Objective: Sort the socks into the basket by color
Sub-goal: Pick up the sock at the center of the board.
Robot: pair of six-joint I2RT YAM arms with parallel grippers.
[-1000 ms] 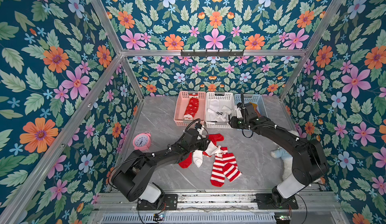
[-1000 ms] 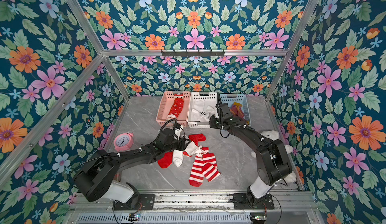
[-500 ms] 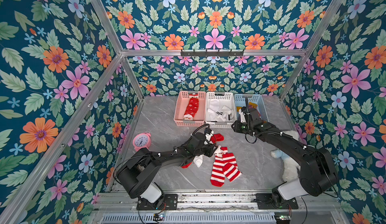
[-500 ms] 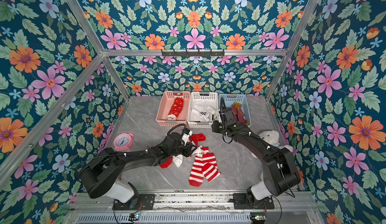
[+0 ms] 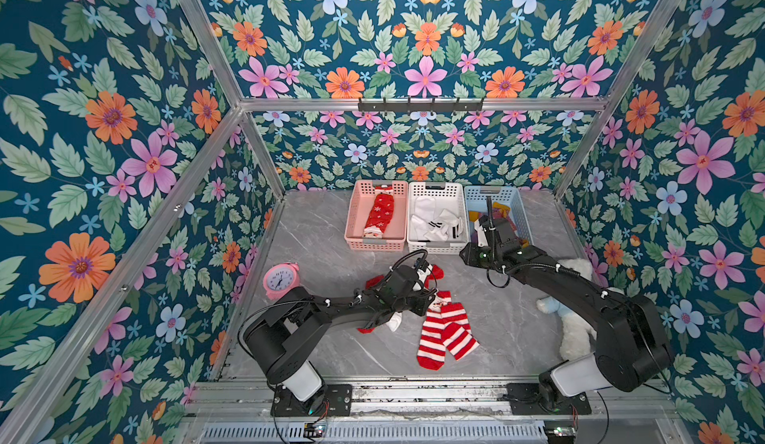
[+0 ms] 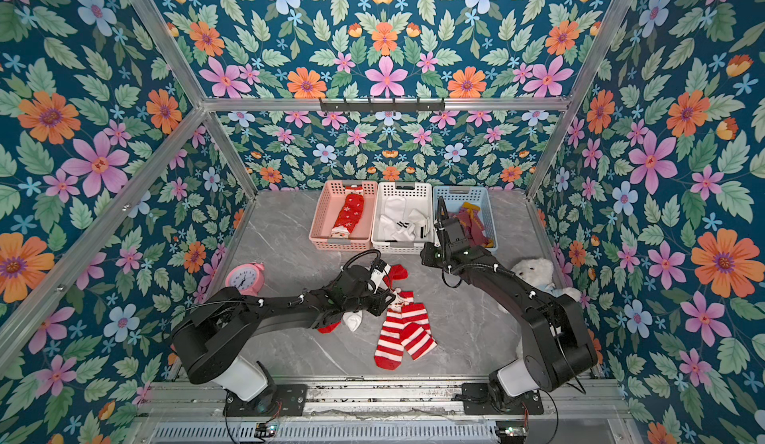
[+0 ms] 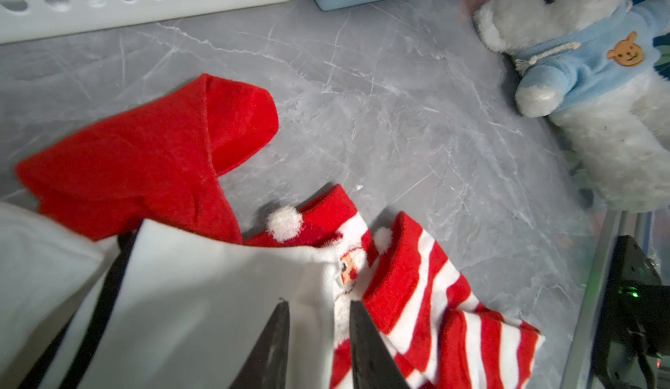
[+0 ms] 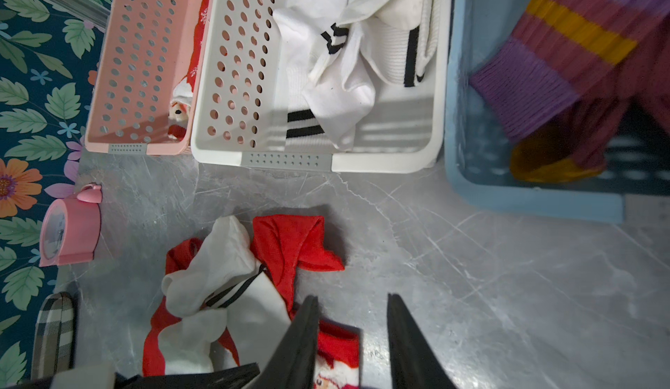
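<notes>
Shifted rightward, the left hand (image 7: 319,307) stands narrow over the white sock (image 7: 203,296) on the counter (image 7: 398,115), grip unclear; it should pinch white fabric alone, clear of the striped sock (image 7: 417,278).

Three baskets stand side by side along the back of the table (image 5: 323,230) — left basket (image 5: 352,218), middle basket (image 5: 434,189), right basket (image 5: 503,193) — each with socks (image 5: 430,214) inside. Loose socks (image 5: 443,330) lie heaped mid-table, before the baskets. The clock (image 5: 280,279) stands left of the heap; the bear (image 5: 573,326) lies at the right edge.
</notes>
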